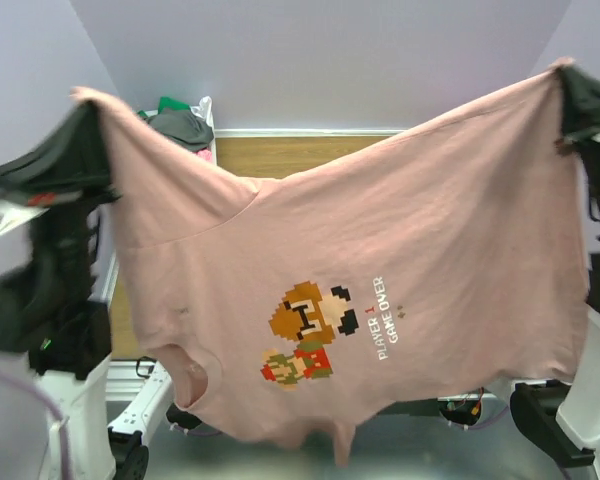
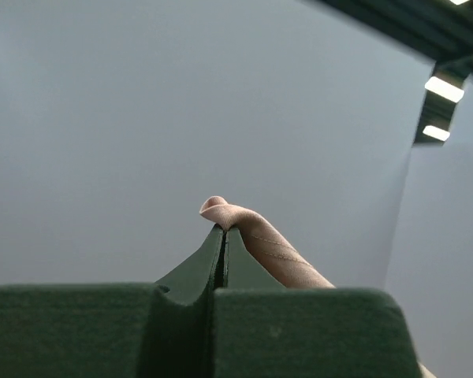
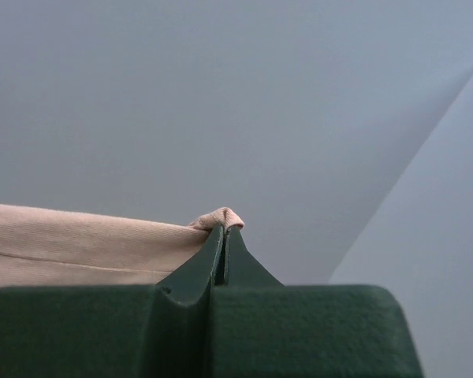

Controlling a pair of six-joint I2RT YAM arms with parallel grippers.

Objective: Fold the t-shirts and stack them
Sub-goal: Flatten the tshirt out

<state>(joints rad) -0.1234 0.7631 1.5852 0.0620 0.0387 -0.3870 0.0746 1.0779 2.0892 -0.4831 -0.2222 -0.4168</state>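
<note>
A dusty-pink t-shirt (image 1: 380, 260) with a pixel-art character print and white text hangs spread wide in the air, its neck hole at the lower left. My left gripper (image 1: 85, 100) is shut on its upper left corner, raised high. My right gripper (image 1: 565, 70) is shut on the upper right corner. In the left wrist view the left gripper (image 2: 223, 230) pinches a rolled bit of the pink t-shirt (image 2: 268, 248). The right wrist view has the right gripper (image 3: 224, 230) clamped on the pink t-shirt's (image 3: 79, 240) hem. More t-shirts (image 1: 180, 125), grey and green, lie piled at the back left.
The wooden tabletop (image 1: 280, 155) shows behind the hanging shirt, mostly hidden by it. A pale wall (image 1: 320, 60) stands at the back. Both arm bases (image 1: 80, 400) sit at the near edge.
</note>
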